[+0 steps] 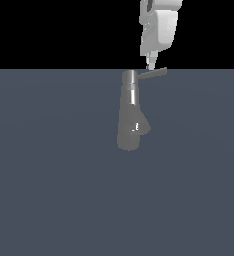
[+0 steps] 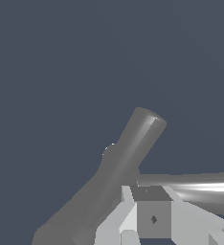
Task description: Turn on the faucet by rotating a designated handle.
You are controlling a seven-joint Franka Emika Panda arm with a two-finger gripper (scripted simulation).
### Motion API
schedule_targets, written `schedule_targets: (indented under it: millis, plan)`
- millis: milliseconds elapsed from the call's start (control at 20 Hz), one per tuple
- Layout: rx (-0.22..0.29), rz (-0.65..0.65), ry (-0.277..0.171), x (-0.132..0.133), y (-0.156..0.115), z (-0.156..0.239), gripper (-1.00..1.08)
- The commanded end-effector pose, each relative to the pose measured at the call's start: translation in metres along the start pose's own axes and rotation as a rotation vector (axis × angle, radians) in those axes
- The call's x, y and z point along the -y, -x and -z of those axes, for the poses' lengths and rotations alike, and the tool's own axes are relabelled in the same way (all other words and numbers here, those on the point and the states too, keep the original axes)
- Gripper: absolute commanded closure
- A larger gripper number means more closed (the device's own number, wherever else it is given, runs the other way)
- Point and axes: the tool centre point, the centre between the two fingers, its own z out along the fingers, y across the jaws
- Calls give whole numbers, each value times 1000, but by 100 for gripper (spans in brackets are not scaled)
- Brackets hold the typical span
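Exterior view had the faucet [image 1: 129, 117] standing on the flat blue-grey surface [image 1: 49, 190], handle [image 1: 154, 73] sticking out sideways from the top cap toward the exterior view's right. The tool [image 1: 149, 64] hung directly above the handle, close to the cap, tip at or just touching the rod; contact couldn't be confirmed. Whether the tool was released or clenched, I couldn't tell: the fingers read as one narrow tip there, and the wrist view showed only blocky white-grey parts near the handle [image 2: 200, 187].

Progress, as I judged it: approach looked done, rotation not yet evident. No water visible, and nothing showed which handle angle counts as on. What was left was pushing or gripping the rod and swinging it around the cap.

Materials: faucet [image 2: 118, 177] body was a wide, dull grey cylinder with a stubby spout bulge low on the side; neck and cap narrower and shinier. Handle was a thin smooth metal rod with a bright specular streak, likely slippery. Arm was matte white.
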Motion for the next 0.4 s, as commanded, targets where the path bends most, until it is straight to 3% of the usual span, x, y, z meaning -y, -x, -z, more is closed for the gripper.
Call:
schedule_targets:
  millis: [0, 350]
  plan:
    - [-3, -32, 14, 0, -27, -11, 108]
    - [-4, -40, 16, 10, -48, -17, 108]
